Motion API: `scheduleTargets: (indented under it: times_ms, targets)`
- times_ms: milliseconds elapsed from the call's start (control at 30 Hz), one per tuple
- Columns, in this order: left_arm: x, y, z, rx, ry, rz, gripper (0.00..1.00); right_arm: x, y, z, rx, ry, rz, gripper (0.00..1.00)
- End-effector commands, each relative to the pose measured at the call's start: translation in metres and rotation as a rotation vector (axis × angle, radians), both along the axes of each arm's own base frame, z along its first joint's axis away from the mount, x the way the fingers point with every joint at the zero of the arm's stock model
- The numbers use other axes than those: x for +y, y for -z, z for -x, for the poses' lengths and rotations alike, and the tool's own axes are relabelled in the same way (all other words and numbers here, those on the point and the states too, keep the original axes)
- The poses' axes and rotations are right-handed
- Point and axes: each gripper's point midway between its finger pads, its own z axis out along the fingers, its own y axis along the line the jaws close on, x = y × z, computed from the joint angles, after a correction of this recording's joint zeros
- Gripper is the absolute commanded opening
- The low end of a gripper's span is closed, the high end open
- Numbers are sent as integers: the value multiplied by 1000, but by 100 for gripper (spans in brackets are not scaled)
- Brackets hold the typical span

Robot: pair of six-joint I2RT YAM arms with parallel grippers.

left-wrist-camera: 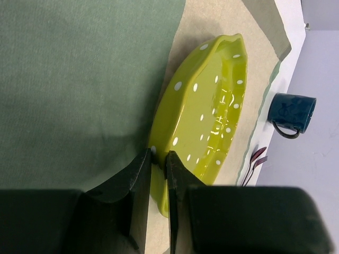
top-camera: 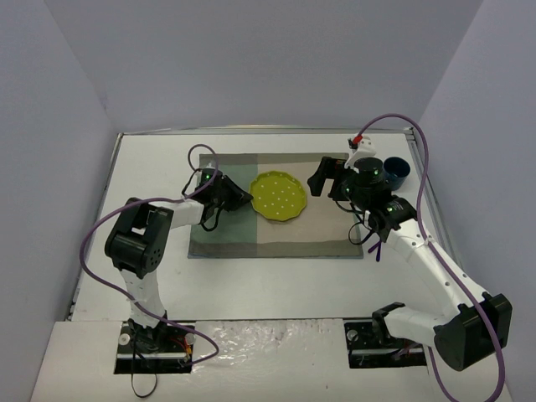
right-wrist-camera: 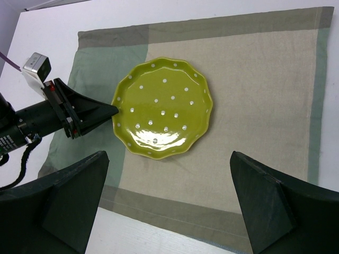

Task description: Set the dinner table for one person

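On the white dinner table [top-camera: 276,285] lies a green and beige cloth mat [top-camera: 318,230]. A yellow-green dotted plate [top-camera: 279,197] with a wavy rim sits on the mat, near its middle. My left gripper [top-camera: 249,198] is shut on the plate's left rim. In the left wrist view the two black fingers [left-wrist-camera: 142,169] pinch the plate [left-wrist-camera: 206,116] edge between them. My right gripper [top-camera: 322,180] hovers just right of the plate, wide open and holding nothing. Its wrist view looks down on the plate [right-wrist-camera: 163,108], the mat [right-wrist-camera: 254,106] and the left gripper [right-wrist-camera: 108,110].
A dark blue mug [top-camera: 396,170] stands on the bare table right of the mat, also in the left wrist view [left-wrist-camera: 291,112]. Purple cutlery [top-camera: 377,247] lies off the mat's near right corner, under the right arm. Grey walls enclose the table on three sides.
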Motion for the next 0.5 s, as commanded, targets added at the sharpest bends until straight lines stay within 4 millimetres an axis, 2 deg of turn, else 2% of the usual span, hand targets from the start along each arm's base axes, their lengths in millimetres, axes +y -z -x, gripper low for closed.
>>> scheduleTargets:
  times_ms: [0,100,200,300,467]
  targets:
    - [-20,-109,-17,-275,40,174,0,-2,-10,-7,-47,13,-4,96]
    - [-19,-102,-15,-259,42,159,0,-3,-8,-7,-44,17,-1,96]
    - [-15,-86,-15,-221,48,107,0,-6,-6,-8,-44,27,8,96]
    - [-13,-69,-14,-183,54,62,22,-8,-4,-9,-42,38,17,96]
    - [-7,-42,-10,-111,47,1,42,-13,1,-10,-37,58,35,96]
